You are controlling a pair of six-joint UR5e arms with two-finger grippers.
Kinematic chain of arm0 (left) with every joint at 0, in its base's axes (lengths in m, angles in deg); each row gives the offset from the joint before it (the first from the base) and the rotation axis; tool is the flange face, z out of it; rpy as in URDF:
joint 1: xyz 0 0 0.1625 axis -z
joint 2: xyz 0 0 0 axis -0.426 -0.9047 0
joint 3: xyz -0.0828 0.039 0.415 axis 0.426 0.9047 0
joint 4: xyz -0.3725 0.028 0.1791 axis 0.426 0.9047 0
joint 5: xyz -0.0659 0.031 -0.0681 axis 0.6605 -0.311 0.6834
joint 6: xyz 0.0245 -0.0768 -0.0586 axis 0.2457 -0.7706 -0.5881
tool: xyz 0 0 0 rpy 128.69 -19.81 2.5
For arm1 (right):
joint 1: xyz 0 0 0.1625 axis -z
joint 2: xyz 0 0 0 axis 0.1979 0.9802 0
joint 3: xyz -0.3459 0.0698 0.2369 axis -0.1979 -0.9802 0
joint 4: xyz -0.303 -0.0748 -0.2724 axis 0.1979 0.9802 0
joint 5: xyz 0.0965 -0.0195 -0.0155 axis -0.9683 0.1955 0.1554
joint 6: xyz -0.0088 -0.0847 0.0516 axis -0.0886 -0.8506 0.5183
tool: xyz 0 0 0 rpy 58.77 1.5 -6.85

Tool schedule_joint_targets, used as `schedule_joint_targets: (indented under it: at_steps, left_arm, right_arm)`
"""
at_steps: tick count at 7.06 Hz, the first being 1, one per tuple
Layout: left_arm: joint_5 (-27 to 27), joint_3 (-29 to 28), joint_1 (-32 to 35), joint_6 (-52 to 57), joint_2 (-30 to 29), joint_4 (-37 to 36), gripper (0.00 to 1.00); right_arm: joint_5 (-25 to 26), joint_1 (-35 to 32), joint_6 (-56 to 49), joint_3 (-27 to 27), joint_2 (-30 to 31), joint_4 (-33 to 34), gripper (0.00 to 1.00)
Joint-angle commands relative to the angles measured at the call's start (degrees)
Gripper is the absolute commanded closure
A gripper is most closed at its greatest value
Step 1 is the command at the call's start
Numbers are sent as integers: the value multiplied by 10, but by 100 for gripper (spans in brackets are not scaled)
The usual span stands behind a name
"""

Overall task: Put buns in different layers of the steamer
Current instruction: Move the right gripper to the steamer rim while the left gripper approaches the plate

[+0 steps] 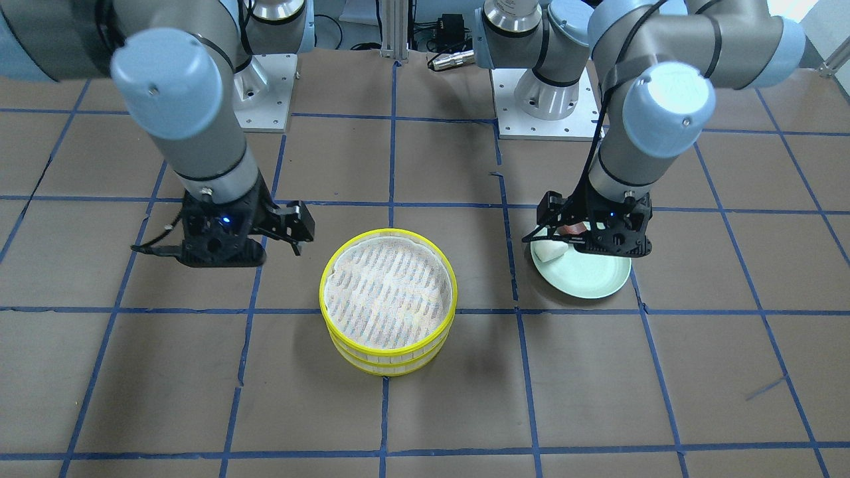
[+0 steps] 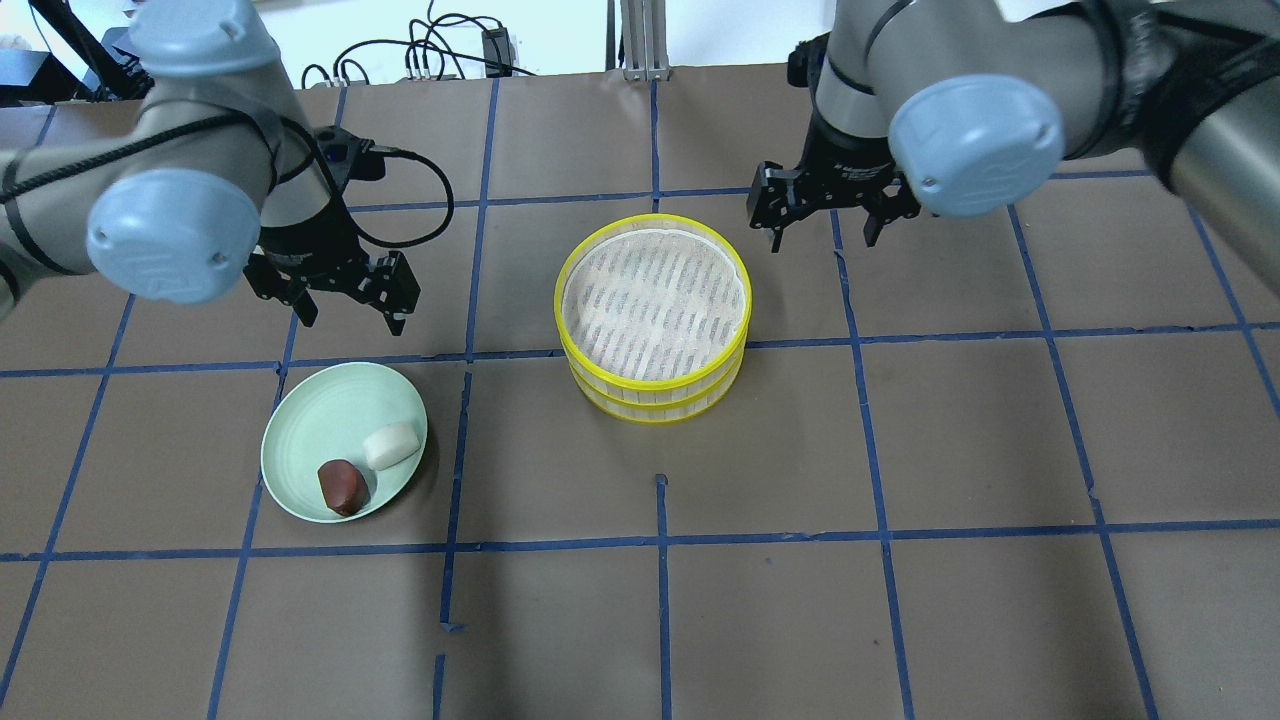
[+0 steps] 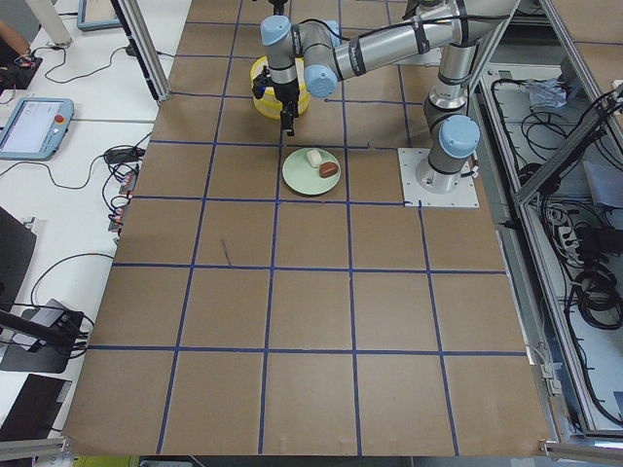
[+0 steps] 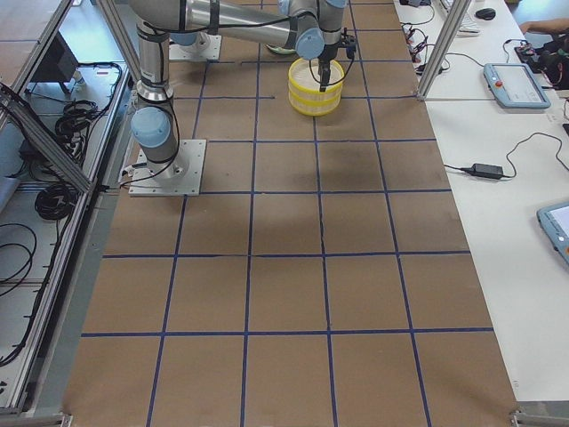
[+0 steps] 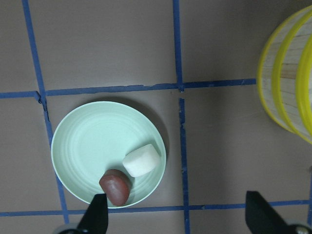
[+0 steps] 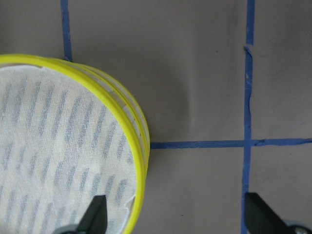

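The two steamer layers point(image 2: 652, 300) stand stacked at the table's middle, with yellow rims and an empty white liner on top; the lower layer point(image 2: 660, 405) shows only its side. The white bun point(image 2: 390, 445) and the reddish-brown bun point(image 2: 342, 487) lie side by side on a pale green plate point(image 2: 320, 420). My left gripper point(image 2: 350, 315) is open and empty, hovering above the plate's rear edge. In the left wrist view the white bun point(image 5: 141, 160) and brown bun point(image 5: 115, 186) lie ahead of its fingers. My right gripper point(image 2: 822, 238) is open and empty, above the table just behind the stack's right side point(image 6: 131, 126).
The brown table top is marked into squares by blue tape. The arm bases point(image 1: 538, 99) stand at the robot's side of the table. The plate point(image 1: 591, 275) sits about one square from the steamer stack point(image 1: 388, 292).
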Motion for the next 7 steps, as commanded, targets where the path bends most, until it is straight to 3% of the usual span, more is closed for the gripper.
schedule_joint_targets:
  at_steps: [1, 2, 3, 4, 5, 7]
  left_arm:
    - [-13, 12, -1, 8, -5, -23, 0]
    - [-12, 11, -1, 8, -3, -27, 0]
    - [-9, 10, -1, 10, -3, -27, 0]
    - [-13, 24, -1, 5, -10, -22, 0]
    - [-20, 33, -2, 7, -19, -22, 0]
    - [-28, 38, -2, 4, -45, -26, 0]
  right_arm:
    - [-4, -23, 36, 14, -38, 51, 1]
    - [2, -23, 33, 24, -40, 58, 2]
    - [1, -23, 33, 34, -41, 60, 10]
    - [-2, -23, 32, 35, -41, 61, 25]
    - [-3, -23, 33, 36, -41, 61, 53]
    - [-4, -22, 34, 36, -41, 60, 83]
